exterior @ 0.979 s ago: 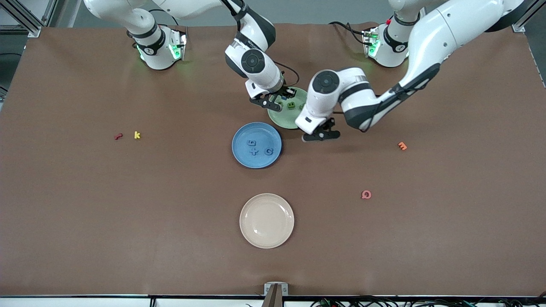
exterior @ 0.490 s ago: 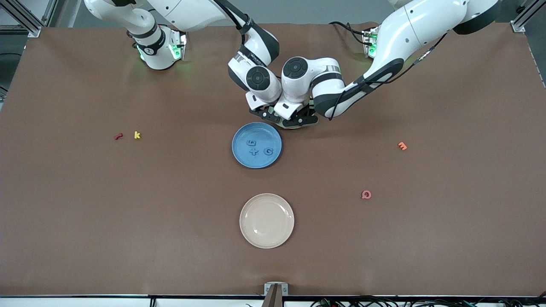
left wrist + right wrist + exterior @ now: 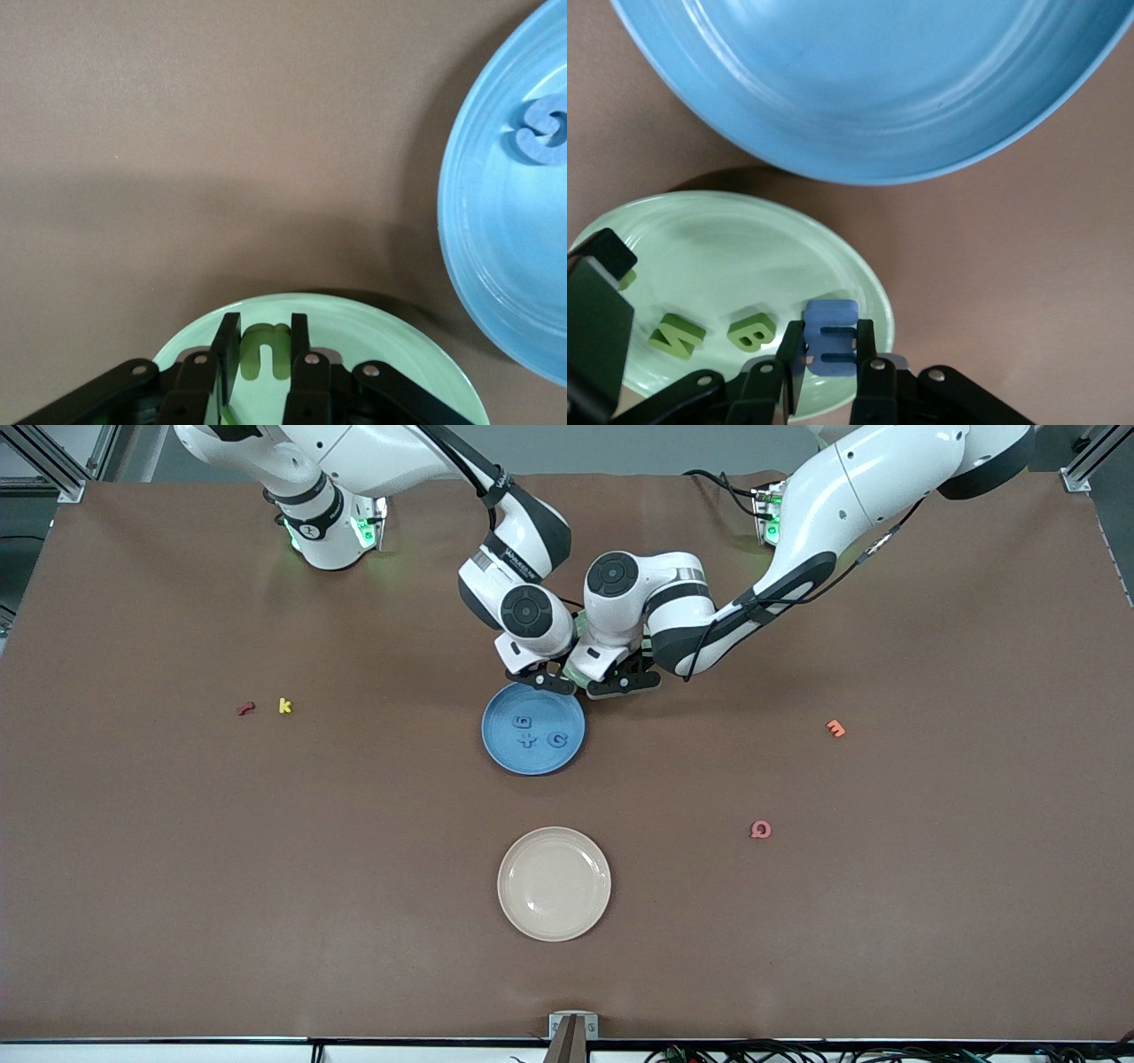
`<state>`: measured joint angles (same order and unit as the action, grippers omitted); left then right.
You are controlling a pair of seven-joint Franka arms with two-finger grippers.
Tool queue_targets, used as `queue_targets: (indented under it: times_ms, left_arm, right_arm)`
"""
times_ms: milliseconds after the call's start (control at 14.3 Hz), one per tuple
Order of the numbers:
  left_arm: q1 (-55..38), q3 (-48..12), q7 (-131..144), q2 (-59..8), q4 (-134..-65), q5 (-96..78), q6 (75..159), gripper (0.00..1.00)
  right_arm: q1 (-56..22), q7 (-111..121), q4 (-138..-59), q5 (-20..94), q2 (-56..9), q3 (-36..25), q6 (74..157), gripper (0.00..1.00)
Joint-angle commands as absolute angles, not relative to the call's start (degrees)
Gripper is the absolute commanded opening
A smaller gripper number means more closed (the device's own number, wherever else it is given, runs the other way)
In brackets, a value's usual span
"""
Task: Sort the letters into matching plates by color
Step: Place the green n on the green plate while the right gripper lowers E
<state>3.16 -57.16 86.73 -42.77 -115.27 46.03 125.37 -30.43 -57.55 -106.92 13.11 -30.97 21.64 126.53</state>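
Gripping blue E (image 3: 831, 347) in right gripper (image 3: 831, 354) (jaws closed), left gripper (image 3: 264, 352) clamping green u (image 3: 264, 351), over green plate (image 3: 372, 332).

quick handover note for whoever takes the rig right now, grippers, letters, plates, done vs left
Left gripper: shut on the green u, over the green plate.
Right gripper: shut on the blue E, over the green plate's rim beside the blue plate.
Done: 6, +, G lie in the blue plate; N and B in the green.
Left: drop the u, carry the E to the blue plate.
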Motion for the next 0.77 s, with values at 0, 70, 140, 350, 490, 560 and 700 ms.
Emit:
queue_targets:
  times_ms: [0, 70, 140, 350, 490, 560, 700]
  left_arm:
    - [2.7, -58.3, 86.6, -42.5, -116.8, 44.3, 125.0, 0.20]
    - [2.6, -58.3, 86.6, -42.4, -116.8, 43.9, 125.0, 0.20]
    - [2.4, -58.4, 86.7, -42.3, -116.8, 43.9, 125.0, 0.20]
    - [1.8, -58.4, 87.3, -42.4, -116.7, 43.7, 125.0, 0.20]
    - [1.8, -58.4, 87.2, -42.4, -116.5, 43.1, 125.0, 0.21]
    - [1.8, -58.4, 86.9, -42.4, -116.5, 43.1, 125.0, 0.33]
    - [1.8, -58.5, 86.6, -42.4, -116.4, 43.1, 125.0, 0.89]
  right_arm:
    - [-25.2, -54.2, -106.4, 11.2, -29.4, 21.4, 124.1, 0.00]
    - [-24.6, -52.7, -106.4, 10.2, -29.3, 21.4, 123.5, 0.00]
    - [-23.0, -51.7, -106.4, 8.9, -29.4, 21.4, 123.5, 0.00]
    - [-19.1, -47.8, -106.3, 7.4, -29.7, 21.4, 123.7, 0.00]
    - [-17.8, -46.2, -105.8, 7.3, -29.9, 21.4, 124.1, 0.00]
    - [-17.6, -46.1, -105.0, 7.0, -30.1, 21.4, 124.2, 0.00]
    - [-17.4, -46.1, -102.5, 6.9, -31.9, 21.4, 124.2, 0.00]
